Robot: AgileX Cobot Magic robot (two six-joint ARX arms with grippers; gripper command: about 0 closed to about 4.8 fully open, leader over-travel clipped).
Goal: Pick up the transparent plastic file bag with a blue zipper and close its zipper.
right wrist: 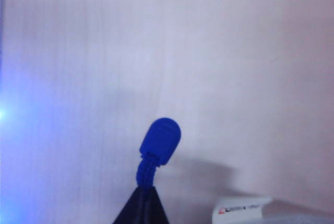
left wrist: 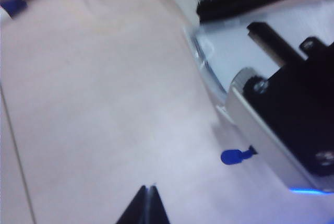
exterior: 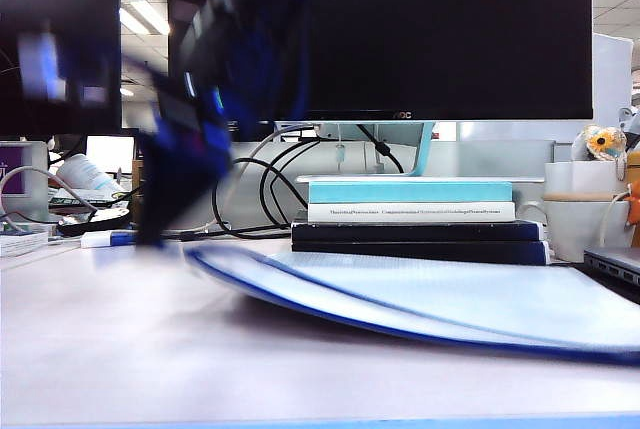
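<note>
My right gripper [right wrist: 146, 203] clamped on the zipper [right wrist: 156, 148] cord, one blue knob just past my fingertips. My left gripper [left wrist: 147, 205] clenched, empty, above bare table [left wrist: 94, 104]. One file bag [exterior: 470, 299] flat beside it, four stacked books [exterior: 415, 217] beyond, one monitor [exterior: 450, 34] behind

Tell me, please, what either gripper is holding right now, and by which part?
The right gripper is shut on the zipper, pinching its blue cord just below the knob. The left gripper is shut above the table, holding nothing.
</note>
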